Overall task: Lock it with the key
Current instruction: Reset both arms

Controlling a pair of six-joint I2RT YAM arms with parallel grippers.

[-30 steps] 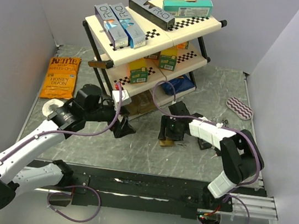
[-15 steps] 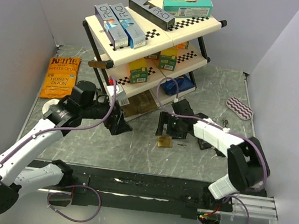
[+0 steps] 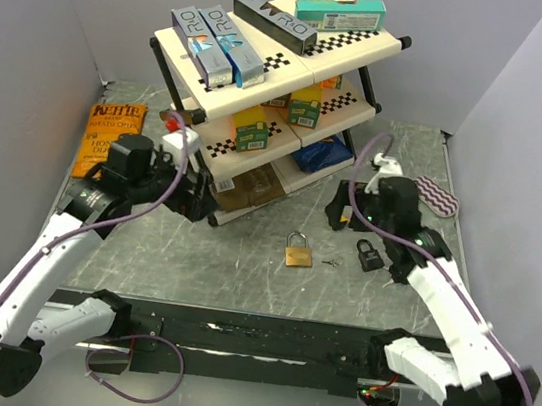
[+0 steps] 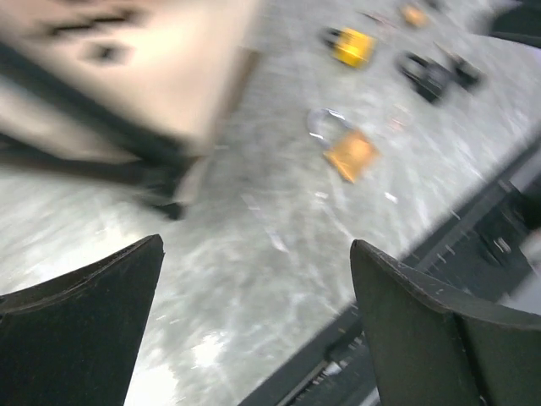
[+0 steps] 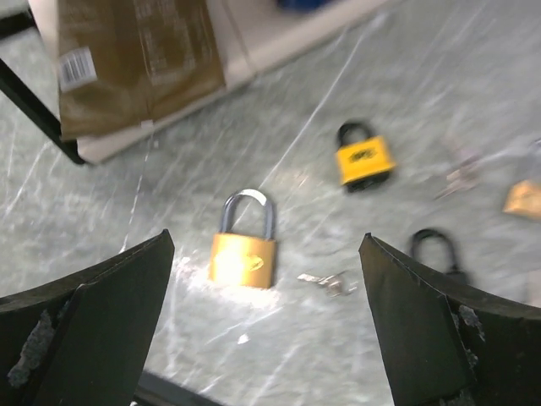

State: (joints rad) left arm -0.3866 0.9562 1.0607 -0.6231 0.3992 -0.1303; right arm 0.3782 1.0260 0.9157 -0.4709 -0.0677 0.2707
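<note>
Four padlocks [image 5: 243,254] — two brass, one yellow, one black

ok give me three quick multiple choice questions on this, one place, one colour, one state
1. The key lies: A on the top shelf; B on the table beside a padlock; C in a pincer.
2. That padlock's body is: A blue; B white; C brass.
3. The right pincer is: A open and empty; B shut on the key; C shut on a padlock.
Answers: B, it rests on the table just beside the padlock; C, gold-toned metal; A, its fingers stand wide apart, nothing between.
</note>
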